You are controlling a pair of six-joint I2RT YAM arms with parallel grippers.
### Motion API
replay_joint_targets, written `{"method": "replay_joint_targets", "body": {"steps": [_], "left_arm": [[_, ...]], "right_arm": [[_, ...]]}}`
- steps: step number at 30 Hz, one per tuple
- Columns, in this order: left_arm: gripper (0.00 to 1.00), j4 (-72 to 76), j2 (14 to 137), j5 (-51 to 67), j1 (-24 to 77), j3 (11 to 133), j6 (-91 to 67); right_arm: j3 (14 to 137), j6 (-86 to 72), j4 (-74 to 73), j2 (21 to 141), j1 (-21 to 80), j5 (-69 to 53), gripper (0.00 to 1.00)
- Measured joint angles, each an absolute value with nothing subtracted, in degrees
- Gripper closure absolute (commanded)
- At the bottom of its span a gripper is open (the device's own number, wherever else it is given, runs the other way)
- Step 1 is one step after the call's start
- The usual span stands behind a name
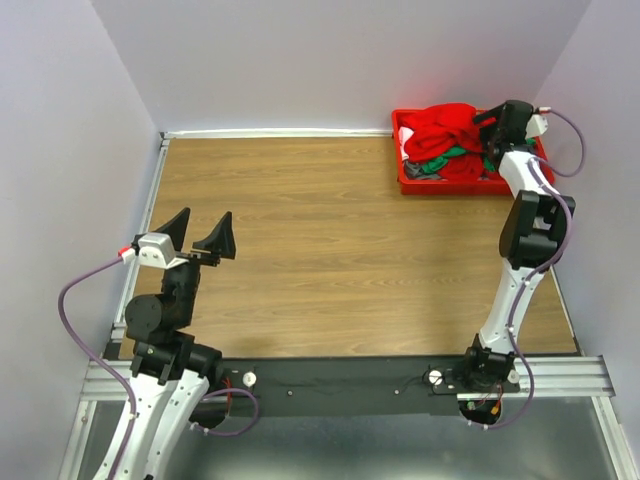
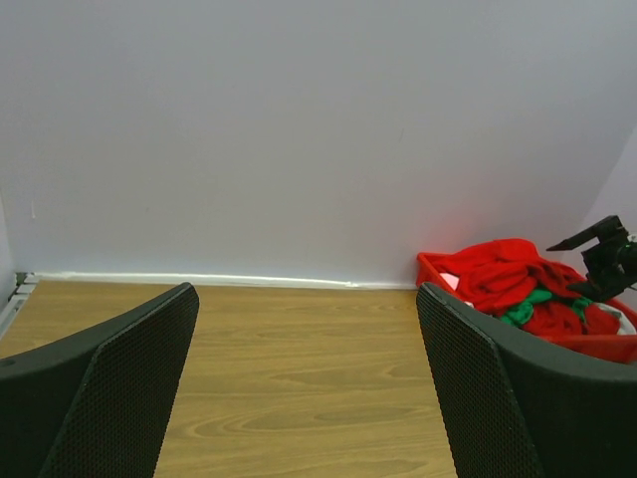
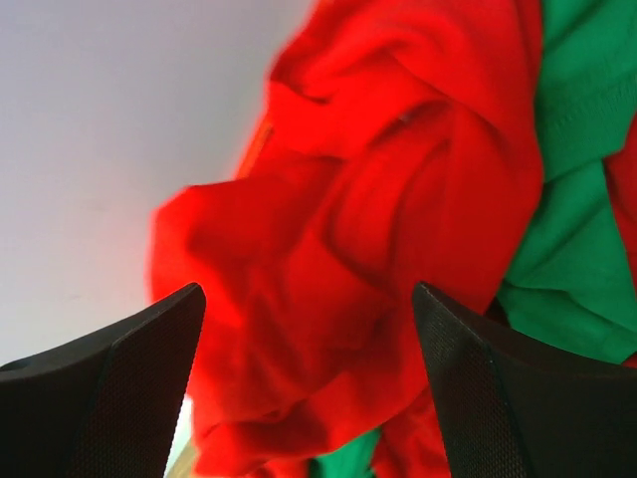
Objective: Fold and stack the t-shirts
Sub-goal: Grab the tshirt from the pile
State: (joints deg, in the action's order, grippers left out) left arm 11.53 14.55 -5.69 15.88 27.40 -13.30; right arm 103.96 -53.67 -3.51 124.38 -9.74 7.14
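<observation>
Mostly crumpled red t-shirts [image 1: 447,125], one green, heap in the bin [image 1: 440,188]; right gripper [image 3: 304,294] spread just above them, left gripper [image 1: 207,228] spread too.

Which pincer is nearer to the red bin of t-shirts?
Right. The right pincer hangs just above the t-shirts in the red bin; the left pincer sits far across the table.

Wooden table [image 1: 330,260], red plastic bin [image 1: 440,188] at its far right corner; pale walls [image 1: 330,60] behind
</observation>
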Motion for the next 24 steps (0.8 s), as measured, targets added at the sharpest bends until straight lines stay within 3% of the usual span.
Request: {"method": "replay_joint_targets", "body": {"steps": [4,6,7,10,12,13,16,24], "left_arm": [[0.01,11.5,15.0,-5.7,15.9,27.4,-13.3],[0.01,11.6,15.2,-5.7,15.9,27.4,-13.3],[0.01,11.6,15.3,-5.7,15.9,27.4,-13.3],[0.01,11.6,15.6,-5.5,15.9,27.4,-13.2],[0.01,11.7,15.7,-5.5,15.9,27.4,-13.2],[0.01,11.8,15.7,-5.4,15.9,27.3,-13.2],[0.01,12.0,15.7,-5.4,15.9,27.3,-13.2],[0.01,12.4,15.6,-5.3,15.9,27.3,-13.1]], "right_arm": [[104.0,-55.2,-3.5,126.7,-9.9,5.8,0.19],[104.0,-55.1,-3.5,127.0,-9.9,5.3,0.3],[104.0,-55.0,-3.5,127.0,-9.9,5.0,0.44],[104.7,-53.9,-3.5,127.0,-9.9,3.7,0.66],[105.3,-52.9,-3.3,127.0,-9.9,2.8,0.73],[105.6,-52.2,-3.1,127.0,-9.9,2.4,0.84],[105.7,-50.8,-3.0,126.8,-9.8,1.3,0.99],[104.6,-44.9,-3.3,120.1,-9.6,-1.7,0.99]]}}
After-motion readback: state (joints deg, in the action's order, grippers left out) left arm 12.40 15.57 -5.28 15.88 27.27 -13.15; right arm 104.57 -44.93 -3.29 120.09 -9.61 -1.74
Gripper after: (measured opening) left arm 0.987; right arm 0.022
